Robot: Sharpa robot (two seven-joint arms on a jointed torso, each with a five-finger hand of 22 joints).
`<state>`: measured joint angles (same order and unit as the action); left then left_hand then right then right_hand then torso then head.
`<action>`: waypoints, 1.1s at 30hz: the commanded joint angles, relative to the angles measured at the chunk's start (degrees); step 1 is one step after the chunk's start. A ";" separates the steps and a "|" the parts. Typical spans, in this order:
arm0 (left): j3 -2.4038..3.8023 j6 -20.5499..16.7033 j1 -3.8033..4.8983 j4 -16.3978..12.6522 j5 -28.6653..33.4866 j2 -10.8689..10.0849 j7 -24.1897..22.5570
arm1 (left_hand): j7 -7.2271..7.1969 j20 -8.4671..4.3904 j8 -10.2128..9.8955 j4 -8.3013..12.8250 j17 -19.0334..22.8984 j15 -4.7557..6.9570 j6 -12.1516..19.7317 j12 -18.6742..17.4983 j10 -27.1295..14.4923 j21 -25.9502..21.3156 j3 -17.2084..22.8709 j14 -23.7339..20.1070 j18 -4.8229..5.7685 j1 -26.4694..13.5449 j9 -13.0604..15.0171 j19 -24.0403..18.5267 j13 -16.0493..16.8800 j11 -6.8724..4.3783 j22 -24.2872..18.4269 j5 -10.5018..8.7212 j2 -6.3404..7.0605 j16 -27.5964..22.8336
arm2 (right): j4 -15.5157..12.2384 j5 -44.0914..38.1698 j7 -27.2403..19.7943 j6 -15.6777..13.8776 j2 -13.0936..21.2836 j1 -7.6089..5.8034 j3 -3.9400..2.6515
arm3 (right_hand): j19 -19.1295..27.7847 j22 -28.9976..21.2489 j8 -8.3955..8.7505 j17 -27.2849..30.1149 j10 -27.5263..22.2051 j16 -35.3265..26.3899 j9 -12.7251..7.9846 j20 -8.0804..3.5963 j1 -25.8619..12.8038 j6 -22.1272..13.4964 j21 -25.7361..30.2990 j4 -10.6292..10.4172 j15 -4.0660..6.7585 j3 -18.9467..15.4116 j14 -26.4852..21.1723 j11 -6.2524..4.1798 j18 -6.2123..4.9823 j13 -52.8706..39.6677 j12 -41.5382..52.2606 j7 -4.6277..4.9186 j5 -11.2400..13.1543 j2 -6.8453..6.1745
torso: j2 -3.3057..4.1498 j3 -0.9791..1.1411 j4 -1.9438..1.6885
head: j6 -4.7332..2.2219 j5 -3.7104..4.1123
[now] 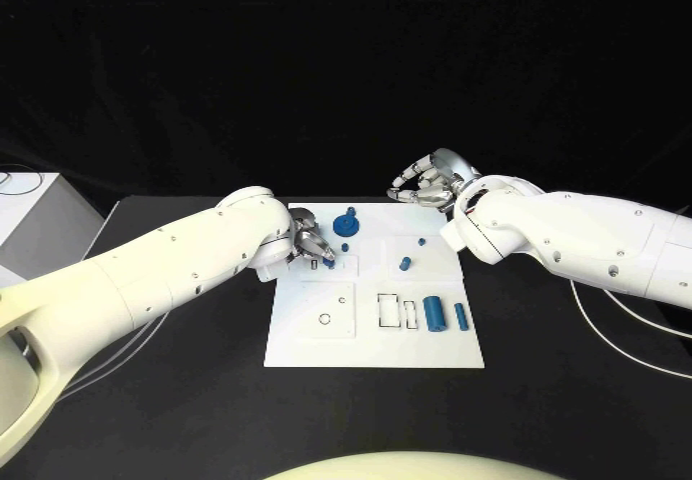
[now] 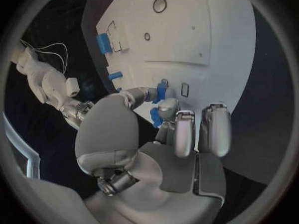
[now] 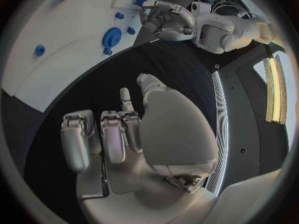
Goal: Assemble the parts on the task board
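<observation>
Now, left hand: the left hand sits over the upper left part of the task board in the head view, fingertips pinching a small blue part; in the left wrist view the same blue part is nipped between thumb and a finger, low over the white plate.
Right hand: the right hand hangs above the black table just past the board's upper right corner, fingers curled inward, grasping nothing as far as the right wrist view shows.
Task board: white plate at the centre of the frame.
Gear-like part: a round blue disc near the board's upper edge, just right of the left hand.
Lower right parts: a blue cylinder and a thinner blue pin side by side, right of two outlined slots.
Middle parts: a small blue peg, probably upright, and a tiny blue dot above it.
</observation>
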<state>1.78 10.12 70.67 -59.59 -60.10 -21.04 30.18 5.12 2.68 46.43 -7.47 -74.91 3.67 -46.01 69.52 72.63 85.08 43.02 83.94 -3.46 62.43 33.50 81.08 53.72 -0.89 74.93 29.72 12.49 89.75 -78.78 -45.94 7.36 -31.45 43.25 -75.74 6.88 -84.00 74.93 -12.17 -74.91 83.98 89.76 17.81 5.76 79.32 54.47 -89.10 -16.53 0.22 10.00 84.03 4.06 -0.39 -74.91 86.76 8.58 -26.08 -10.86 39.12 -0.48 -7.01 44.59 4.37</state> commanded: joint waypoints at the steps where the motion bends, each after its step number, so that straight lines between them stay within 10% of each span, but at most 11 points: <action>1: 0.00 1.49 -0.03 -0.15 -0.86 0.08 0.11 | -1.61 -0.11 0.25 8.61 -15.09 0.28 -2.13 -0.07 0.24 0.26 8.32 6.06 0.45 -0.02 11.07 0.35 -0.05 0.08 1.59 0.18 -0.60 0.25 | -0.04 -0.64 -0.02 0.91 -0.02 0.06 -0.02 | -5.53 14.37 -0.27 -14.69 2.88 0.06 0.05 -0.19 -0.51 -0.44 0.20 -0.06 0.07 0.32 5.87 -0.15 0.10 -12.24 -0.18 0.07 -0.01 -0.22 | 0.02 -0.01 -0.02 | 0.08 -0.08; 33: -0.06 2.25 -0.78 1.40 -1.15 1.35 0.14 | -1.65 -0.20 0.19 8.70 -15.09 0.36 -2.17 -0.25 0.22 0.29 8.42 6.06 0.47 0.05 11.17 0.42 -0.25 0.02 1.69 0.17 -0.65 0.25 | -0.10 -0.72 0.16 1.00 -0.13 0.14 -0.02 | -5.53 14.36 -0.30 -14.66 2.87 0.05 0.12 -0.20 -0.70 -0.49 0.22 -0.05 0.08 0.43 5.86 -0.15 0.10 -12.23 -0.19 0.06 0.00 -0.23 | 0.16 -0.01 0.13 | 0.22 -0.20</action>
<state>1.86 11.27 70.25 -58.29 -60.99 -20.02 30.30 5.12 2.46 46.42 -7.47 -74.91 3.67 -46.02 69.51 72.62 85.08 43.02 83.94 -3.46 62.56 38.05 81.29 53.45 -0.87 74.92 29.64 12.37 89.75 -78.78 -46.07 7.69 -31.22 43.15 -75.64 6.88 -84.00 74.93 -12.17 -74.91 83.98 89.76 17.88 5.76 79.01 54.47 -89.10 -16.53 0.22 10.00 84.03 4.06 -0.39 -74.94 86.76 8.58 -26.08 -11.16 39.20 -0.49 -6.97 44.76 4.16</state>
